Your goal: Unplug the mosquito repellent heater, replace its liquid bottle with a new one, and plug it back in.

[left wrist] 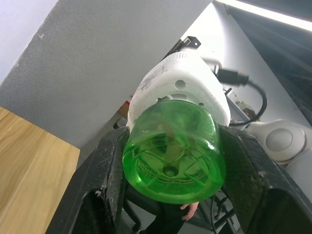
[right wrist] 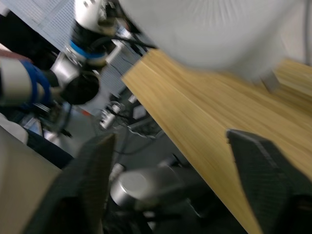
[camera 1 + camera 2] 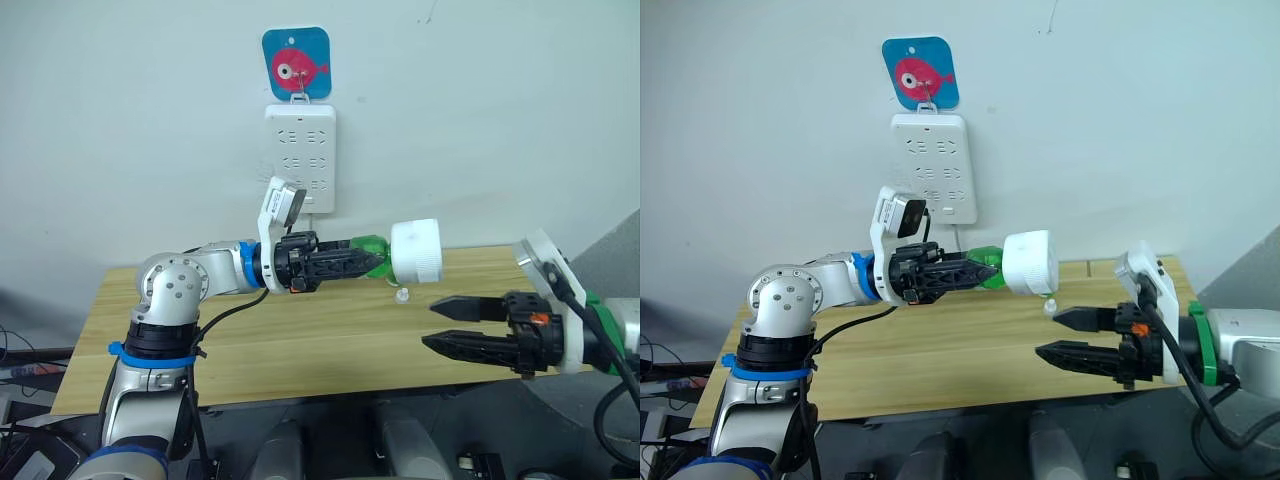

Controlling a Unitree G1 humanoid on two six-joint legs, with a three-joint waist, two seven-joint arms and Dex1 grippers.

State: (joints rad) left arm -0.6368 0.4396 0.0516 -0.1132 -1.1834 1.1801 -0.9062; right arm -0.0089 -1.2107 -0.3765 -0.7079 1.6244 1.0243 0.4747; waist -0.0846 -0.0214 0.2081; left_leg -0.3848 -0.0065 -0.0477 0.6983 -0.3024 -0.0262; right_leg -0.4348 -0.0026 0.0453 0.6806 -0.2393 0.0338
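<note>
Two pincers hang over the wooden tabletop (image 3: 300, 340). Nearest, on the right, the right pincer (image 3: 440, 325) is spread wide and empty. Farther and left, the left pincer (image 3: 368, 262) is clenched on a green bottle (image 3: 370, 250) screwed into the white heater (image 3: 416, 251), held in mid-air. Beyond, a power strip (image 3: 300, 155) hangs on the wall.

white rounded heater (image 3: 416, 251) with green bottle (image 3: 368, 254) attached, sideways in midair above wooden table (image 3: 300, 335)
</note>
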